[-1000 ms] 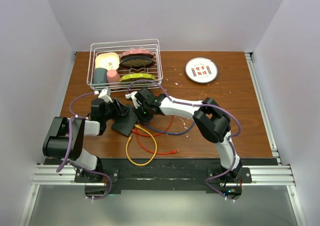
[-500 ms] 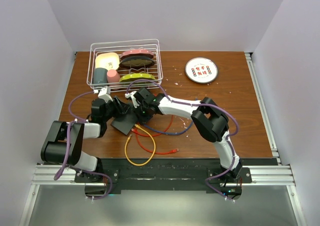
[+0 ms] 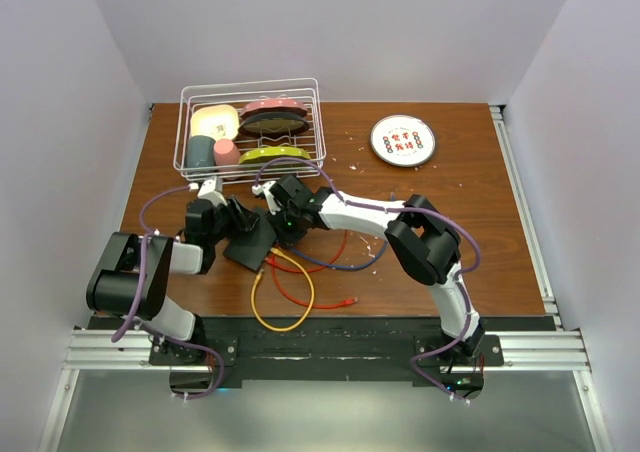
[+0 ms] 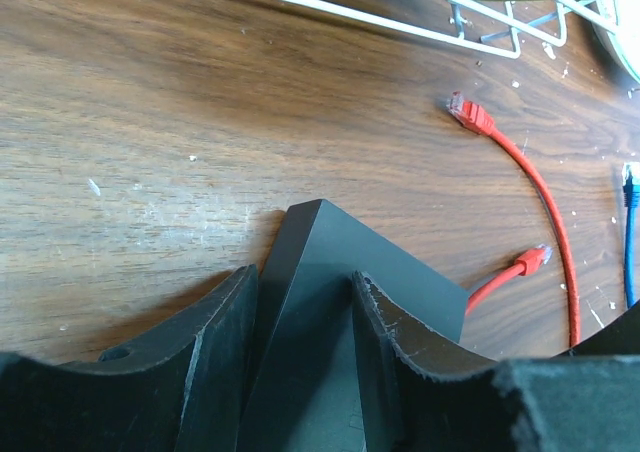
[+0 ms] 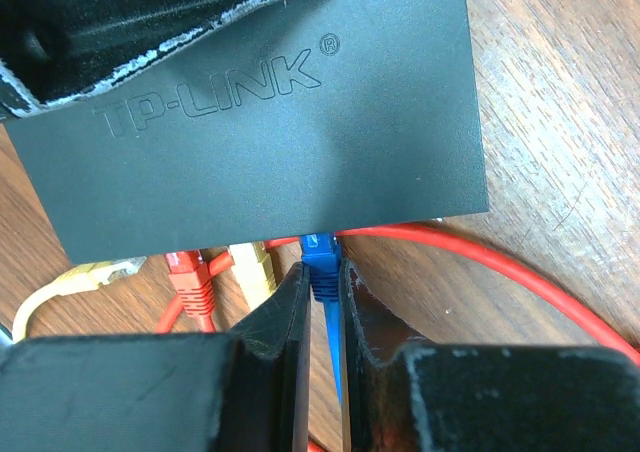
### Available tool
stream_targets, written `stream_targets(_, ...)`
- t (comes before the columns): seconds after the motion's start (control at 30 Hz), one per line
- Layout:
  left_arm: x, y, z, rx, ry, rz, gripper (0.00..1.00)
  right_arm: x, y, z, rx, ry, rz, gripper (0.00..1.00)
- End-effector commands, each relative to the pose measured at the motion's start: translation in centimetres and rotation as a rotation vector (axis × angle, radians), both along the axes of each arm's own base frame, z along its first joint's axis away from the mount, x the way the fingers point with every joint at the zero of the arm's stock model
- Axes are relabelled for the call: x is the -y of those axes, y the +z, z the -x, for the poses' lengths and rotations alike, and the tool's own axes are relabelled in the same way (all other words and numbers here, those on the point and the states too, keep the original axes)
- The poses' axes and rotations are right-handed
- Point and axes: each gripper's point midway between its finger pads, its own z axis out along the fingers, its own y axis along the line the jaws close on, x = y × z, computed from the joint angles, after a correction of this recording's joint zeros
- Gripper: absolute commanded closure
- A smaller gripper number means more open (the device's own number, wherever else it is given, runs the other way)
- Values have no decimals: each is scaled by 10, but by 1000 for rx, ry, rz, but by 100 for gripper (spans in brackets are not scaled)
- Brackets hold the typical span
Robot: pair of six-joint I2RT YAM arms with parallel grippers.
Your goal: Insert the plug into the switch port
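Clamps corner of flat matte-black rectangular switch (image 5: 270,102) in half-wide left claw (image 4: 303,277), bracing it left-centre on brown wooden worktop (image 5: 560,122) against push. Pinches blue cable plug (image 5: 320,252) in narrow right claw (image 5: 322,277), nose at socket edge, aligned for insertion; seating unclear.

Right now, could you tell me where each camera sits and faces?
Top external: above, behind the bases, looking down on the table; both arms, left gripper and right gripper show.
Left wrist: looks past its fingers, gripping the switch, toward the basket.
Right wrist: looks past its fingers, pinching the blue plug, at the switch.
Shared: all three show the switch.
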Motion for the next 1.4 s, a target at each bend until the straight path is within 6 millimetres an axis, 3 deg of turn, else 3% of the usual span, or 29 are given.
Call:
stream_targets(0.0,67,-34,107,-393,-341,181,77,-98,148,-74,398,-19,-549,100)
stream_targets(0.13,48,-28,79,-361,-262,120,63,-87,128,-64,350,-3,-487,98)
stream_targets(0.3,23,-9,44,-299,-178,48,50,-65,110,-52,318,-12,-410,70)
stream_targets(0.43,2,-3,29,-306,-86,-24,43,-41,104,-53,337,-69,-330,50)
stream_targets(0.47,-1,0,26,-301,-74,-31,41,-35,111,-56,360,-95,-316,42)
stream_targets(0.53,-9,4,19,-297,-38,-55,39,-23,108,-54,348,-110,-280,36)
stream_targets(0.63,-14,17,11,-263,-11,-74,39,-2,120,-60,375,-173,-259,23)
stream_targets(0.67,-15,27,9,-233,-7,-77,38,4,133,-61,384,-202,-277,20)
stream_targets(0.9,-20,81,5,-37,-14,-126,32,65,140,-74,347,-355,-236,3)
stream_targets(1.07,-5,113,8,96,-75,-70,30,106,130,-77,306,-461,-224,1)
stream_targets(1.1,-1,117,6,106,-89,-74,30,113,122,-74,282,-473,-222,1)
stream_targets(1.17,1,112,1,99,-87,-120,30,128,126,-78,250,-519,-258,1)
stream_targets(1.2,13,118,-1,111,-117,-139,30,135,119,-76,230,-534,-257,1)
stream_targets(1.27,26,111,-9,95,-145,-193,30,152,123,-81,211,-582,-286,1)
stream_targets(1.3,46,122,-13,130,-192,-199,31,155,123,-80,199,-584,-304,1)
stream_targets(1.33,55,114,-16,112,-218,-212,31,169,117,-82,177,-617,-304,1)
stream_targets(1.37,66,123,-22,143,-251,-219,31,173,122,-80,171,-619,-328,1)
